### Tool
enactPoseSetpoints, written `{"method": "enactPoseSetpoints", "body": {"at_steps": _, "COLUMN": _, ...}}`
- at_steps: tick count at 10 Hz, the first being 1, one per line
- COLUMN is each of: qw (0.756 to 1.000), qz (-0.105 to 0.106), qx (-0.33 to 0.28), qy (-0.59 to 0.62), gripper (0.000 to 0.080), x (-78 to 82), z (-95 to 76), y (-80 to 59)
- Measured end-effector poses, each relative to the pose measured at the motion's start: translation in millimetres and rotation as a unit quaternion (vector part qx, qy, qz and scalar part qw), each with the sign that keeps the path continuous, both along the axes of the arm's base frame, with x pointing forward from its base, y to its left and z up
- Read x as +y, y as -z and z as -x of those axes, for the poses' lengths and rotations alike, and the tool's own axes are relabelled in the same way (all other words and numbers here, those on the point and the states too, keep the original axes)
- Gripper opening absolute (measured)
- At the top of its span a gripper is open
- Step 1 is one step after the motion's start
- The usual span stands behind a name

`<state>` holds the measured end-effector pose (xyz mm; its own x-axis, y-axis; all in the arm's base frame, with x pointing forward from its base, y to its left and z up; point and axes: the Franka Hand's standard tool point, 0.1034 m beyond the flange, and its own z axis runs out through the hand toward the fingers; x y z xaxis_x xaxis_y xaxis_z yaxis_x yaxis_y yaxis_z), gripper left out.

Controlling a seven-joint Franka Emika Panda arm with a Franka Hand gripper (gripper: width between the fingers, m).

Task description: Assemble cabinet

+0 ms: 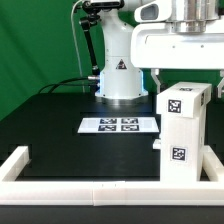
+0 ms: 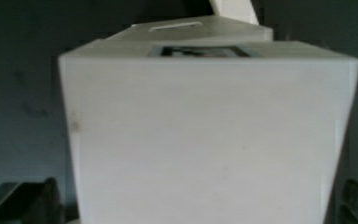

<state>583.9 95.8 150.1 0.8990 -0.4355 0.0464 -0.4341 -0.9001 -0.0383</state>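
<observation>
Black desk (image 1: 60,120) fills the frame, edged by a low white rail (image 1: 90,191) nearest the camera. At lower right the cabinet body (image 1: 186,135) stands upright, tags showing. Mid-frame lies the marker board (image 1: 118,125). At upper right, the fingers are wide open.

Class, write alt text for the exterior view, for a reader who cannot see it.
A tall white cabinet body with black-and-white marker tags stands upright on a black table, at the exterior view's right, directly under the robot's end effector. The marker board lies flat mid-table, before the robot's white base; a low white rail borders the near edge.
</observation>
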Motion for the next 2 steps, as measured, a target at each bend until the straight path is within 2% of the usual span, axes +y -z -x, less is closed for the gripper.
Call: {"method": "enactPoseSetpoints", "body": {"at_steps": 2, "qw": 1.0, "qz": 0.0, "qx": 0.001, "qy": -0.001, "gripper": 0.0796, "x": 0.6, "z": 0.4, "y": 1.5}}
